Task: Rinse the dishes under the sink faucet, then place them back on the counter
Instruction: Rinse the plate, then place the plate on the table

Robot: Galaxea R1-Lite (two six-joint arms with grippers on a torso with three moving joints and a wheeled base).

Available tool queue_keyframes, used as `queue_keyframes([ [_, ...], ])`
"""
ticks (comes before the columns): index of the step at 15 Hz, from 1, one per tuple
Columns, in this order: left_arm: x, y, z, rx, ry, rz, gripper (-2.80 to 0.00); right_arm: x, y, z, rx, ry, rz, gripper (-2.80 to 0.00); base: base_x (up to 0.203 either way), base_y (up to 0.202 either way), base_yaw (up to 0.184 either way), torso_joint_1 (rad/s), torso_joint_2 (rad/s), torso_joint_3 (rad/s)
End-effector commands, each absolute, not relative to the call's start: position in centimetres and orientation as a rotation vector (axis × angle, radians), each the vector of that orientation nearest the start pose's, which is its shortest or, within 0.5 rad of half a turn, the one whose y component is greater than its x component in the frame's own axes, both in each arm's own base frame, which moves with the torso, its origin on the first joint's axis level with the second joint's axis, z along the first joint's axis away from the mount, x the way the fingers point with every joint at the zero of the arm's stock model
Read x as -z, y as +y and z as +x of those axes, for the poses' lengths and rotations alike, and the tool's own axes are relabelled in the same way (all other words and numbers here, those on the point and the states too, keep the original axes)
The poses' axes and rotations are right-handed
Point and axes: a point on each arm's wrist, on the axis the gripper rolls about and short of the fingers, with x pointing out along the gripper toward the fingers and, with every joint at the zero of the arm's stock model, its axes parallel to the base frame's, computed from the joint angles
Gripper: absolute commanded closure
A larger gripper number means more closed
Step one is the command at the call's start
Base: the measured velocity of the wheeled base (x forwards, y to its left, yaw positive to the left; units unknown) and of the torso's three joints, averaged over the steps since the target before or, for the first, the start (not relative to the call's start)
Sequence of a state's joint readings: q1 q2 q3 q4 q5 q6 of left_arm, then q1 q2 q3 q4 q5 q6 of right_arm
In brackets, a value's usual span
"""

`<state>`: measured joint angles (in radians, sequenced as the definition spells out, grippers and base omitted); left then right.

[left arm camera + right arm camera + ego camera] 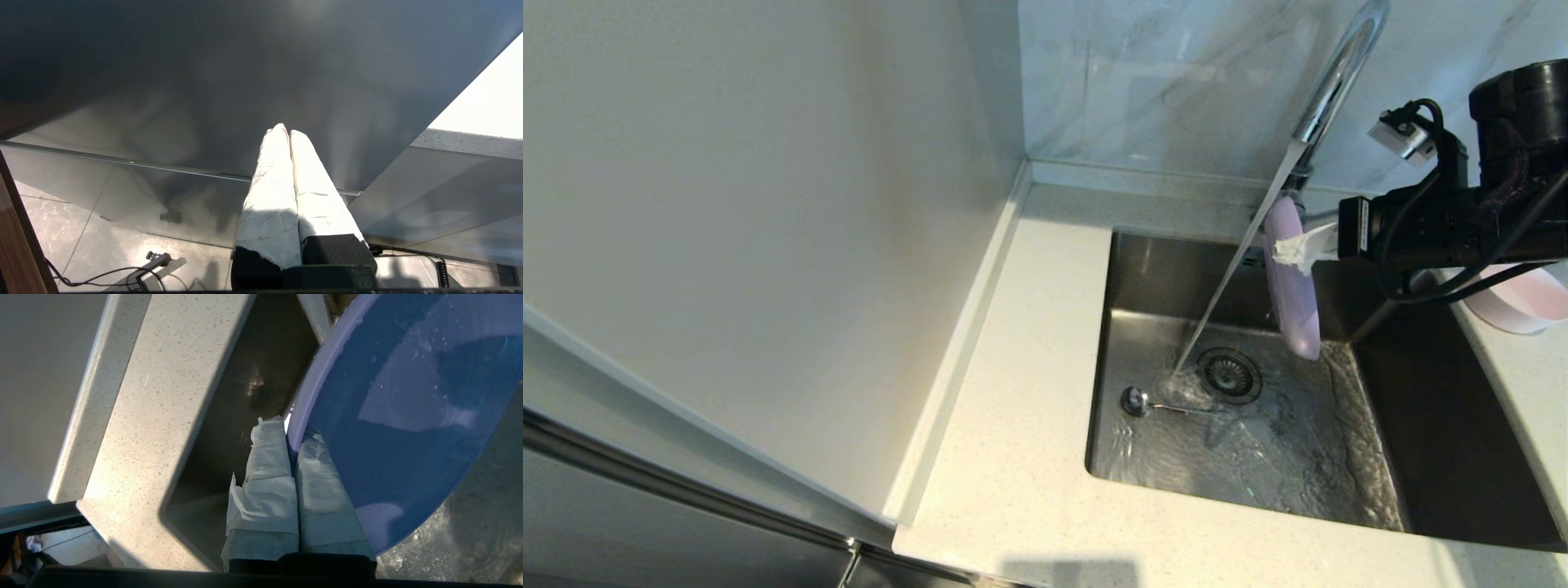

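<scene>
Lilac plate [1292,278]: you have it pinched by its rim in your right gripper [291,435], held on edge over the sink [1437,457], just beside the stream from the faucet [1331,86]. Your right arm reaches in level from the right, wrist over the basin's right wall. Metal spoon [1147,403]: flat on the sink floor, near the drain strainer [1230,375] (water pooling round it). Pink bowl [1523,302]: on the counter [1013,392], right of the sink. Your left gripper [288,132]: parked away from the sink, fingers pressed together, holding nothing.
</scene>
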<state>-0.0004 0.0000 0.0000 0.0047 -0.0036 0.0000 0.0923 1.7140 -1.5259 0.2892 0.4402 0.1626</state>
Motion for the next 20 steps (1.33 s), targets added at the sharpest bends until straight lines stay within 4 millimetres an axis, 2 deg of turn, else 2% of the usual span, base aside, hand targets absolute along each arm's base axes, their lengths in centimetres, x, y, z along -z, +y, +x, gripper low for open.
queue_keyframes([
  [1, -7.5, 0.0, -2.3, 0.003, 0.005, 0.0, 0.0, -29.6, 3.0, 31.0, -0.459, 0.508, 0.247, 0.0, 0.0, 0.0, 0.0, 0.0, 0.0, 0.0],
  [7, -7.5, 0.0, -2.3, 0.003, 0.005, 0.0, 0.0, -30.0, -0.2, 26.5, -0.366, 0.475, 0.235, 0.0, 0.0, 0.0, 0.0, 0.0, 0.0, 0.0],
  [9, -7.5, 0.0, -2.3, 0.003, 0.005, 0.0, 0.0, -31.0, -1.0, 25.1, -0.349, 0.414, 0.181, 0.0, 0.0, 0.0, 0.0, 0.0, 0.0, 0.0],
  [11, -7.5, 0.0, -2.3, 0.003, 0.005, 0.0, 0.0, -32.3, -1.4, 25.0, -0.34, 0.291, 0.138, 0.0, 0.0, 0.0, 0.0, 0.0, 0.0, 0.0],
  [12, -7.5, 0.0, -2.3, 0.003, 0.005, 0.0, 0.0, -31.3, -1.4, 24.9, -0.338, 0.313, 0.139, 0.0, 0.0, 0.0, 0.0, 0.0, 0.0, 0.0],
  [15, -7.5, 0.0, -2.3, 0.003, 0.005, 0.0, 0.0, -26.4, -1.9, 23.5, -0.331, 0.449, 0.062, 0.0, 0.0, 0.0, 0.0, 0.0, 0.0, 0.0],
  [16, -7.5, 0.0, -2.3, 0.003, 0.005, 0.0, 0.0, -26.0, -2.3, 22.9, -0.328, 0.447, -0.002, 0.0, 0.0, 0.0, 0.0, 0.0, 0.0, 0.0],
  [17, -7.5, 0.0, -2.3, 0.004, 0.005, 0.0, 0.0, -26.5, -2.4, 22.8, -0.323, 0.428, -0.01, 0.0, 0.0, 0.0, 0.0, 0.0, 0.0, 0.0],
  [18, -7.5, 0.0, -2.3, 0.004, 0.005, 0.0, 0.0, -27.8, -2.6, 22.8, -0.31, 0.38, -0.028, 0.0, 0.0, 0.0, 0.0, 0.0, 0.0, 0.0],
  [19, -7.5, 0.0, -2.3, 0.003, 0.005, 0.0, 0.0, -29.1, -3.2, 22.8, -0.275, 0.333, -0.085, 0.0, 0.0, 0.0, 0.0, 0.0, 0.0, 0.0],
  [20, -7.5, 0.0, -2.3, 0.003, 0.005, 0.0, 0.0, -29.1, -3.8, 22.8, -0.221, 0.328, -0.191, 0.0, 0.0, 0.0, 0.0, 0.0, 0.0, 0.0],
])
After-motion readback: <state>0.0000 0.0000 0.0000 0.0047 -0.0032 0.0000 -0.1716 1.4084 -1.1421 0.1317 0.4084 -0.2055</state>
